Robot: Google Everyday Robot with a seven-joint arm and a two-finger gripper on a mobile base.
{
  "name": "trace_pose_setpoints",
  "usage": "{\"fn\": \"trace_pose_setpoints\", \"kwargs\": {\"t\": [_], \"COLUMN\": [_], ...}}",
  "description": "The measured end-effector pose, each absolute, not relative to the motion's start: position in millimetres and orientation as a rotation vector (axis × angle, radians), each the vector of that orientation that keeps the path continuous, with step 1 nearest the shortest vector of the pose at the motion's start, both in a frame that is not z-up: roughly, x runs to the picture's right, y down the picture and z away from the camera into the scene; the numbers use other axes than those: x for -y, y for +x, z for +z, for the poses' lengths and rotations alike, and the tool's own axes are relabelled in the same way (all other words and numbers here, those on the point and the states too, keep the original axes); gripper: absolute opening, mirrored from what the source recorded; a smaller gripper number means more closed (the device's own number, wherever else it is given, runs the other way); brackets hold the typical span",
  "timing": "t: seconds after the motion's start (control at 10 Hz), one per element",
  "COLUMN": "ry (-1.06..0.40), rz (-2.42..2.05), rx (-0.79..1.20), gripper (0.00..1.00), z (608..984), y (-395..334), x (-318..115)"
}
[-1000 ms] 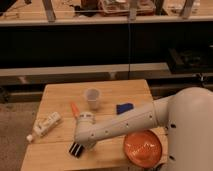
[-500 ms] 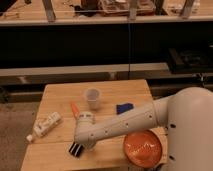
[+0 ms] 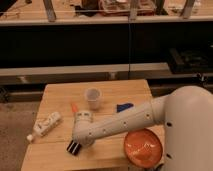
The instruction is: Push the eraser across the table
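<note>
The light wooden table (image 3: 60, 92) has a plank top. My white arm reaches from the right across its front. The gripper (image 3: 74, 146) is low over the front left part of the table. A short black piece with a pale streak shows there, under the wrist. I cannot tell whether it is the eraser or part of the gripper. No other black block shows on the table.
An orange carrot (image 3: 74, 107) lies just behind the wrist. A white bottle (image 3: 45, 125) lies at the left edge. A pale cup (image 3: 93, 98) stands mid-table and a blue pad (image 3: 125, 106) lies right of it. An orange bowl (image 3: 143, 146) sits at the front right. Dark shelving stands behind the table.
</note>
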State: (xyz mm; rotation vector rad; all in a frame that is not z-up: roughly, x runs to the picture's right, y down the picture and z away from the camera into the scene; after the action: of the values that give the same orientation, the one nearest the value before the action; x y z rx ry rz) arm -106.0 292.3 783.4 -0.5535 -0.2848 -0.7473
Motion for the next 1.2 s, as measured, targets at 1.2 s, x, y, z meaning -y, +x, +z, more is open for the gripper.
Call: {"fn": "trace_pose_setpoints", "kwargs": {"t": [1.2], "ry": [-0.550], "rz": [-0.761], "rx": [0.302], "gripper": [0.00], "z": [795.6], "y": [-117.2], "x": [-281.9]}}
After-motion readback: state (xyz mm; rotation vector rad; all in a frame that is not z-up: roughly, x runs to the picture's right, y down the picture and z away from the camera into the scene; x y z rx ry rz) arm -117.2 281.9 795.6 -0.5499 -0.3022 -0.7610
